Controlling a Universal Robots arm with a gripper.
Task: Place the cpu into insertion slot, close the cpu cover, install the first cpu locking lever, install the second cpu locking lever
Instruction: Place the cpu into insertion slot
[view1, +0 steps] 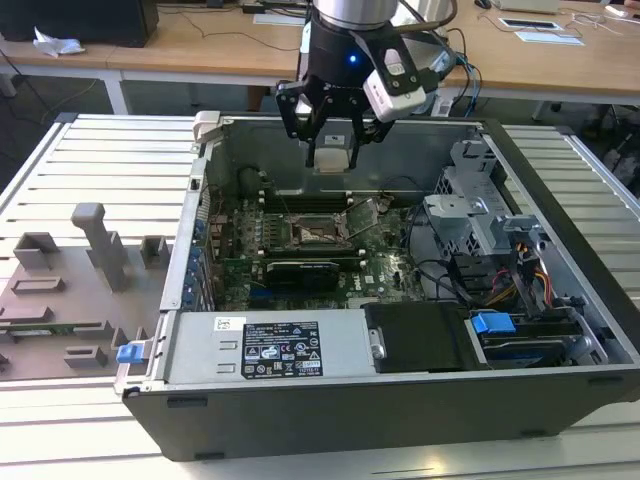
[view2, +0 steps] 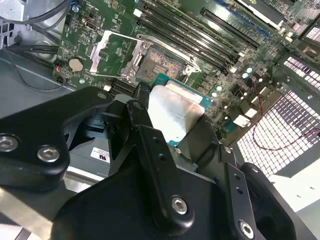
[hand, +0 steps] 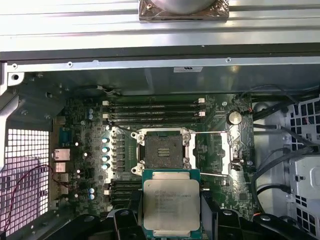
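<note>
The jaws are gripping the cpu (hand: 171, 204) by its edges, metal top facing the first wrist view, and are hanging over the open computer case (view1: 300, 400) that is sitting on the slatted bench (view1: 100, 160). The insertion slot (hand: 162, 150) is lying bare on the green motherboard (hand: 80, 150), well below the chip. The cpu cover (view2: 98, 50) is sitting swung open beside the slot — its window framing green board in the second wrist view.
</note>
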